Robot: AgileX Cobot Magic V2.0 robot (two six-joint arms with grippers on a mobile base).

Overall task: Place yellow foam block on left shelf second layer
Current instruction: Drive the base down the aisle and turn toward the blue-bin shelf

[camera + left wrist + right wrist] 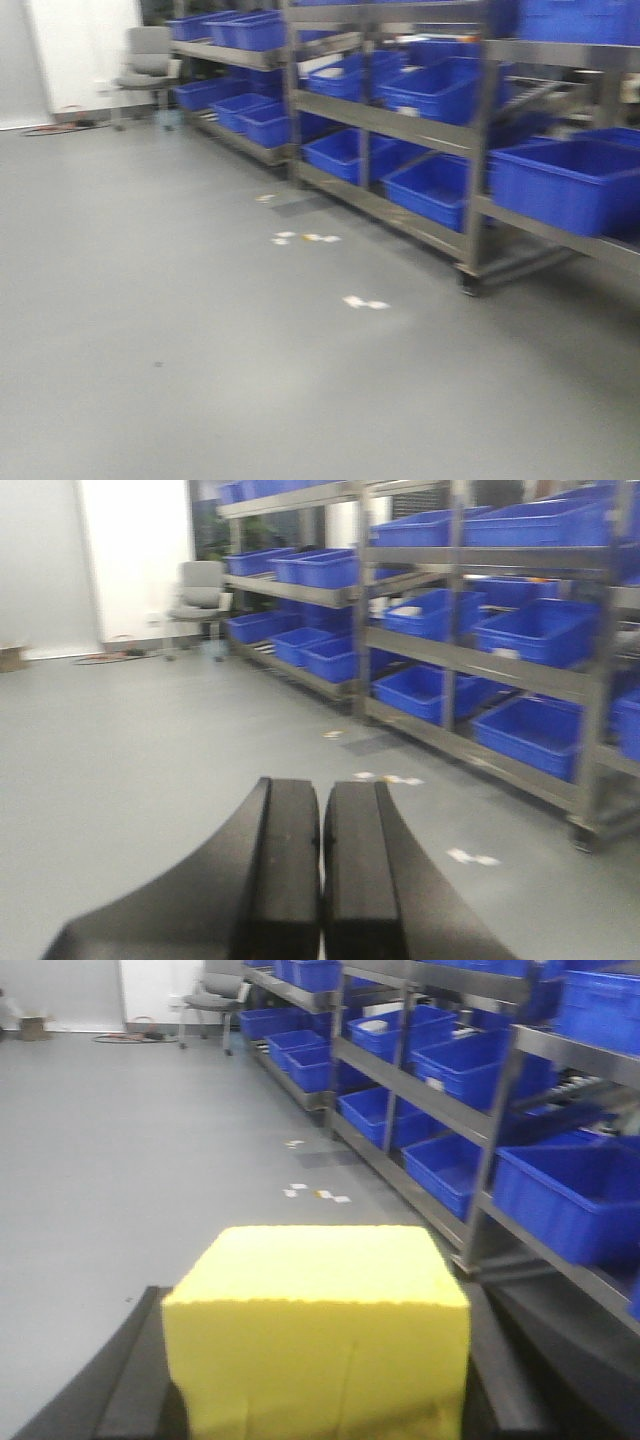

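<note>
Right gripper (315,1385) clamped on the yellow foam block (315,1300), one finger against each side face. The block sits square, likely held so for carrying. Left gripper (322,880) empty, fingers pressed together, presumably parked. Steel shelving (487,1150) with blue bins (575,1195) stands ahead and right of the block, well apart. Bare floor (150,1160) ahead and left leaves open room. Shelf posts and bin rims are the edges to clear.

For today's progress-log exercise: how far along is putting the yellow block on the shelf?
Done: the yellow foam block is picked up, clamped in the right hand. In hand: carrying it; the left hand is shut, empty. Left: reaching the shelving and placing it.
</note>
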